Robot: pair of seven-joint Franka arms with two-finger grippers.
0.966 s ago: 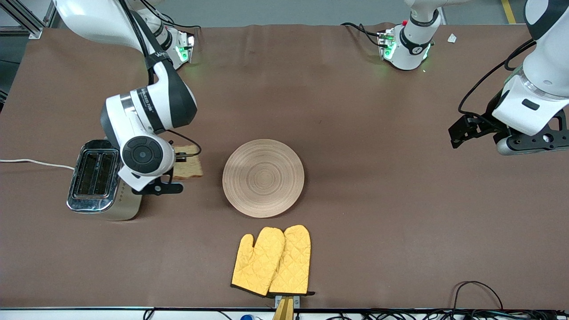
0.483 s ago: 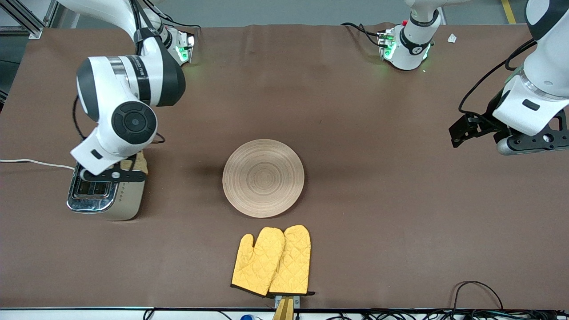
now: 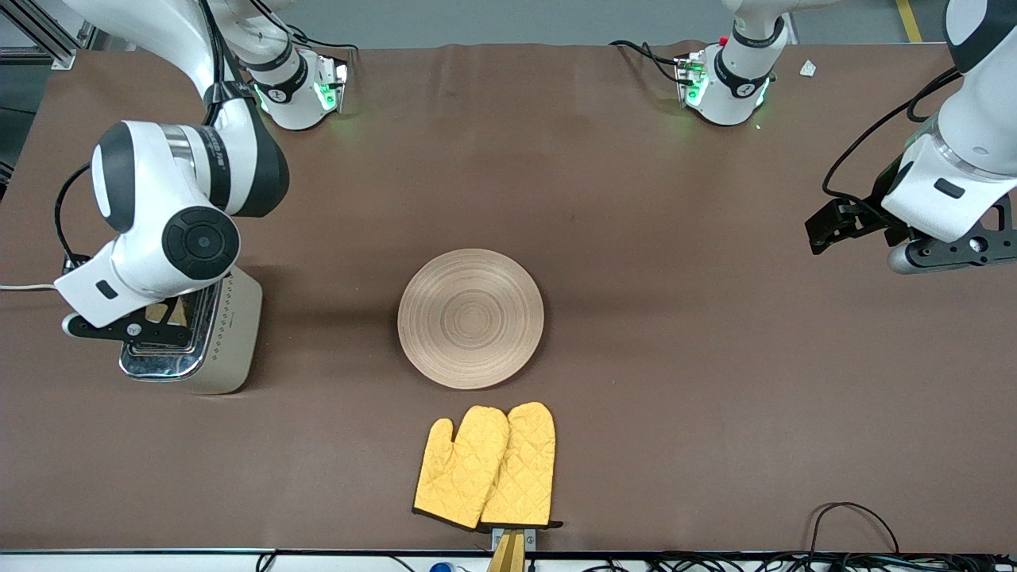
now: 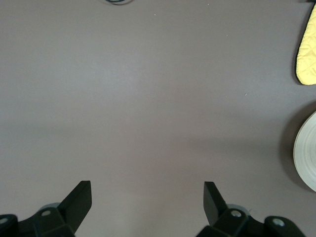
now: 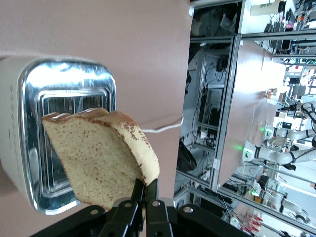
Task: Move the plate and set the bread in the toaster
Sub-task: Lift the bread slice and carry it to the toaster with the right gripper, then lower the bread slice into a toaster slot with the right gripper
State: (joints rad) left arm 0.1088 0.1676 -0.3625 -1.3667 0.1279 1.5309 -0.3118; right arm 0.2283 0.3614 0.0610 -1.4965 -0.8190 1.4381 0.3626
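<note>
The toaster stands at the right arm's end of the table; it also shows in the right wrist view with its chrome top and slots. My right gripper is shut on the edge of the bread and holds it over the toaster's slots. In the front view a bit of the bread shows under the right wrist. The plate lies at the table's middle; its rim shows in the left wrist view. My left gripper is open and empty, over bare table at the left arm's end.
A pair of yellow oven mitts lies nearer to the front camera than the plate. The toaster's white cord runs off the table's end. Cables lie at the front edge.
My right arm has carried the bread from beside the toaster, toward the plate, to over the toaster's slots. The left arm has barely moved.
</note>
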